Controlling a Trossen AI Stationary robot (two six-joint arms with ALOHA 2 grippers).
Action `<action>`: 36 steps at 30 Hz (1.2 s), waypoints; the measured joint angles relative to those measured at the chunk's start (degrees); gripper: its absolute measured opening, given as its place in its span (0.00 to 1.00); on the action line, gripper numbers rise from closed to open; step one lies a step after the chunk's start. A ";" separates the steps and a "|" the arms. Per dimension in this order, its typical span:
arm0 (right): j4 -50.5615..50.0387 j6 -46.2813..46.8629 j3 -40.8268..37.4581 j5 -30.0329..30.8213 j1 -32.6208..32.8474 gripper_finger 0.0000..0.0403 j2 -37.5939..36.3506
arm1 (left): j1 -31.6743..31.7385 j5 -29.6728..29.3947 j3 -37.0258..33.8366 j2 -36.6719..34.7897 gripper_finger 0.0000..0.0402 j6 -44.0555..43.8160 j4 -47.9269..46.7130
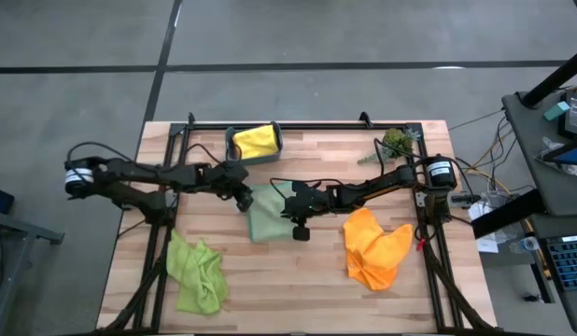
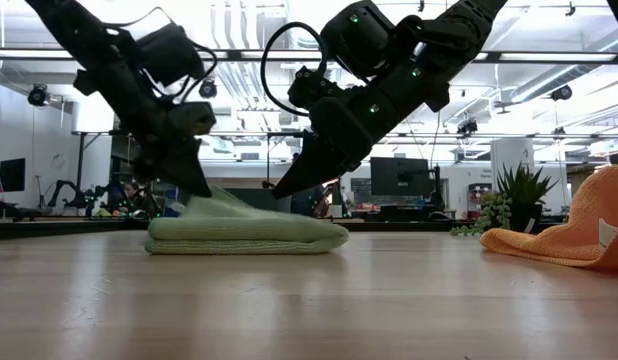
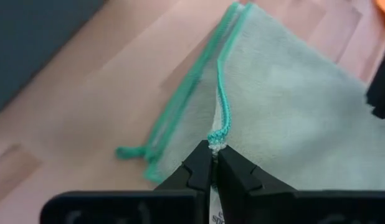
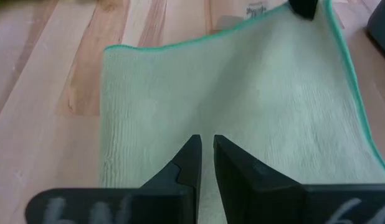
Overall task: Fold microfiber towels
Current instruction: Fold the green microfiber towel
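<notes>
Pale sage towel (image 1: 263,217): high view, far left corner and near right part covered by the grippers; layer count not readable from above.
Left gripper (image 3: 212,167): fingertips closed on the towel's teal-stitched edge; gripper body cut off by the picture's bottom edge.
Right gripper (image 4: 205,152): fingers a narrow gap apart above the towel; contact with the cloth cannot be determined.
Yellow towel (image 1: 256,141): lower part hidden inside the teal bin (image 1: 232,142).
Orange towel (image 2: 569,240): low view, cut off by the right edge.
Lime green towel (image 1: 196,272): crumpled; edges and corners indistinguishable.
Plant sprig (image 1: 395,142): too small to resolve detail.
</notes>
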 joint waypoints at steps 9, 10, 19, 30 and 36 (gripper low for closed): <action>0.10 -0.02 0.00 0.01 -0.02 0.08 0.00 | 0.00 -3.61 -0.57 0.55 0.00 -0.54 -5.90; 0.20 -0.02 0.00 0.01 -0.02 0.08 0.00 | 0.00 -3.61 -0.66 1.38 0.00 -0.57 -6.40; 0.61 1.47 0.00 7.28 -1.81 0.08 0.00 | 0.00 -3.61 -0.66 5.81 0.00 -1.03 -6.48; 9.88 1.71 0.98 2.61 -9.88 0.08 3.82 | 0.00 -3.61 -0.63 5.88 0.00 -1.06 -6.43; 9.61 2.43 5.01 2.48 -11.41 0.08 10.40 | 0.00 -3.58 -0.66 5.90 0.00 -1.85 -6.42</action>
